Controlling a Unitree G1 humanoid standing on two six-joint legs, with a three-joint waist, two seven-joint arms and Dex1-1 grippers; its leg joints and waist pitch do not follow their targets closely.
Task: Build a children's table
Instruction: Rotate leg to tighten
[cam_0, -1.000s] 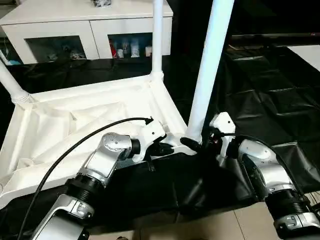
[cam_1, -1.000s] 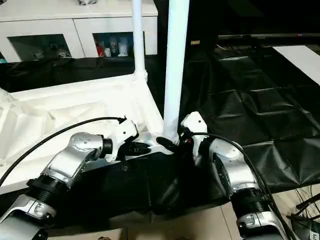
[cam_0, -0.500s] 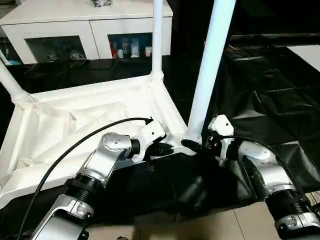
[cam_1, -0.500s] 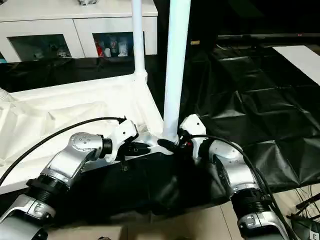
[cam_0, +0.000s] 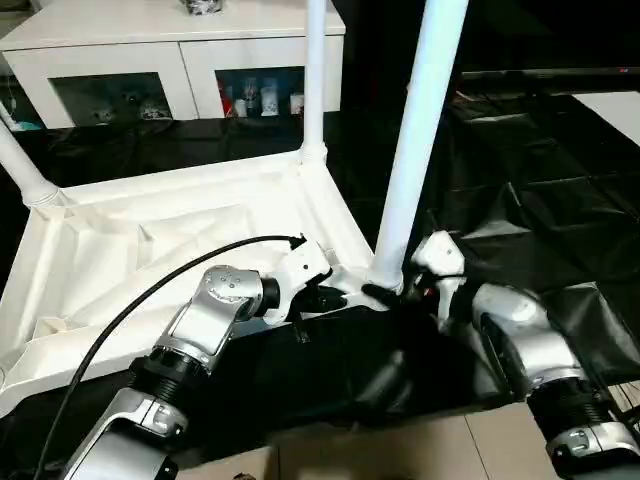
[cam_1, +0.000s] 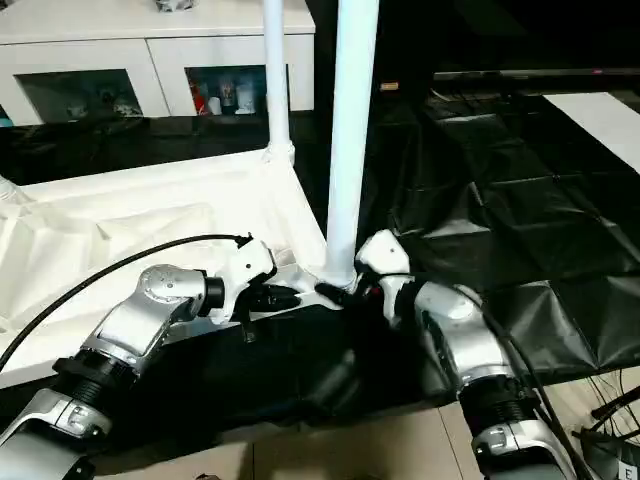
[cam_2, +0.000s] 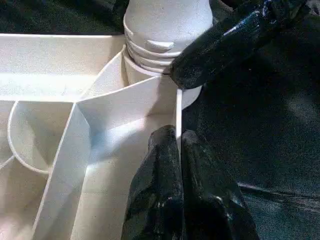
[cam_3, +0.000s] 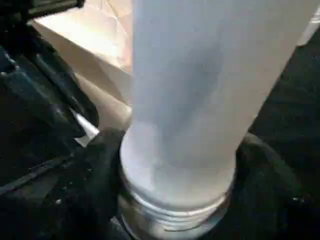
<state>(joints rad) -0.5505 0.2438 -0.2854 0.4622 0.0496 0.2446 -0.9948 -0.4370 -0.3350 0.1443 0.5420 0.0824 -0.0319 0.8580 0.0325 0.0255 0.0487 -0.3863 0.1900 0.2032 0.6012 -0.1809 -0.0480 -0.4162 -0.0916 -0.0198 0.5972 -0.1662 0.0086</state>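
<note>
The white table top (cam_0: 150, 230) lies upside down on a black sheet, ribbed underside up. Three legs stand in corner sockets: one far right (cam_0: 315, 70), one at the left (cam_0: 20, 165), and a near one (cam_0: 415, 130) at the front right corner. My left gripper (cam_0: 335, 297) is shut on the thin rim of the top (cam_2: 178, 107) just beside that corner. My right gripper (cam_0: 388, 291) wraps the near leg's threaded base (cam_3: 175, 200), a finger (cam_3: 100, 170) on each side touching it. One right finger (cam_2: 225, 45) presses against the socket.
A white cabinet (cam_0: 130, 50) with glass doors stands behind the table top. The black sheet (cam_0: 540, 180) covers the work table to the right, wrinkled. Pale floor tiles (cam_0: 400, 450) show at the near edge. A black cable (cam_0: 150, 290) runs along my left forearm.
The right gripper's fingers have drawn in around the near leg's base and its wrist has shifted slightly. The left gripper keeps its hold on the rim.
</note>
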